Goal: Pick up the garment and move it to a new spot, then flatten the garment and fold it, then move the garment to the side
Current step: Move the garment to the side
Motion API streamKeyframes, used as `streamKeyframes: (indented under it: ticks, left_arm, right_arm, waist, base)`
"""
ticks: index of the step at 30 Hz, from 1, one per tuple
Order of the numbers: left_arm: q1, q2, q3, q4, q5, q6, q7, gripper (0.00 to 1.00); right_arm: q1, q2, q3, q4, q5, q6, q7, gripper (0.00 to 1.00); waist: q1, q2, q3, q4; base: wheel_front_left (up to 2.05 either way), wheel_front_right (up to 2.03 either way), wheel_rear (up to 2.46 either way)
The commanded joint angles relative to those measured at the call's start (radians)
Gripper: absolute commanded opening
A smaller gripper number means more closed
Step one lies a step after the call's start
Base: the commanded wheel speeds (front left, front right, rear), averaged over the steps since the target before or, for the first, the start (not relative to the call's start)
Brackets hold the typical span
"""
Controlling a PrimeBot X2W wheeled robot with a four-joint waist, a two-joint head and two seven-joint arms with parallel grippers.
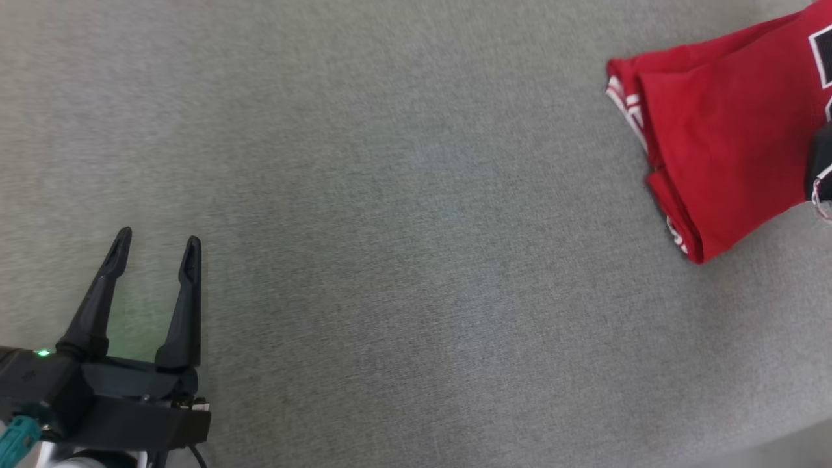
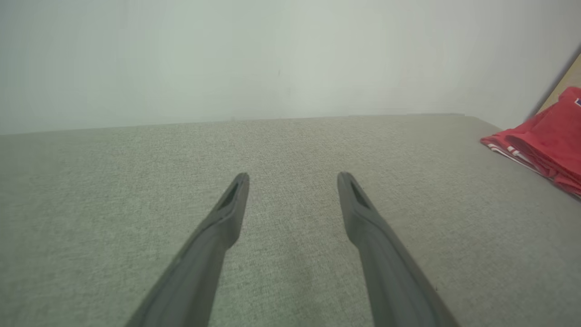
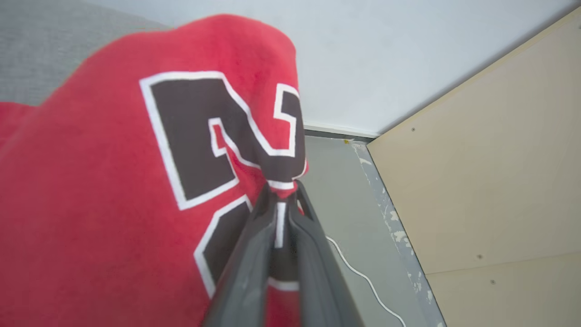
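The garment (image 1: 728,136) is a red jersey with black, white-edged lettering, folded over itself at the far right of the grey surface. My right gripper (image 3: 283,193) is shut on the garment (image 3: 113,195), its two fingers pinching an edge of the cloth at the lettering. A dark part of that gripper (image 1: 820,162) shows at the head view's right edge, against the jersey. My left gripper (image 1: 159,244) stands open at the lower left, far from the jersey, with nothing between its fingers (image 2: 231,204). The jersey's folded edge (image 2: 540,141) lies far to that gripper's right.
A grey fabric surface (image 1: 403,234) spreads across the scene. A pale wall (image 2: 272,59) stands behind it. Beside the jersey there is a beige panel (image 3: 490,172), and lower down a grey floor with a white cable (image 3: 363,274).
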Motion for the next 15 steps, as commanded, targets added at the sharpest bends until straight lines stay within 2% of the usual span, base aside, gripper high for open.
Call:
streamKeyframes:
  ticks: [1,8,9,10,11,15]
  left_arm:
    - [0.003,0.007,0.004,-0.009,-0.005,0.005,0.004,1.00]
    - [0.007,0.009,-0.005,-0.022,-0.008,0.008,0.013,1.00]
    - [0.005,0.006,-0.007,-0.021,-0.008,0.008,0.011,1.00]
    - [0.002,0.004,-0.012,-0.017,-0.007,0.008,0.008,1.00]
    - [0.000,0.001,-0.017,-0.013,-0.008,0.007,0.006,1.00]
    - [-0.004,-0.011,-0.028,0.013,-0.013,0.007,-0.017,1.00]
  right_arm:
    - [-0.020,-0.018,-0.011,-0.003,-0.021,-0.002,-0.005,0.00]
    - [-0.017,-0.008,-0.039,-0.012,-0.088,-0.002,-0.046,0.00]
    - [-0.014,-0.003,-0.038,-0.013,-0.088,-0.002,-0.066,0.26]
    - [-0.008,-0.006,-0.038,-0.008,-0.096,-0.002,-0.074,0.78]
    - [-0.004,-0.008,-0.043,-0.006,-0.103,-0.002,-0.085,1.00]
    - [0.013,0.006,-0.071,0.005,-0.128,-0.002,-0.112,1.00]
  waist:
    - [-0.0002,-0.0003,0.030,-0.028]
    - [-0.0002,-0.0003,0.030,-0.030]
    - [-0.0002,-0.0003,0.028,-0.028]
    - [-0.0002,-0.0003,0.023,-0.026]
    - [-0.0002,-0.0003,0.018,-0.024]
    - [-0.0002,-0.0003,-0.021,-0.006]
  base:
    - [0.00,0.00,0.00]
    - [0.00,0.00,0.00]
    - [0.00,0.00,0.00]
    - [0.00,0.00,0.00]
    - [0.00,0.00,0.00]
    - [0.00,0.00,0.00]
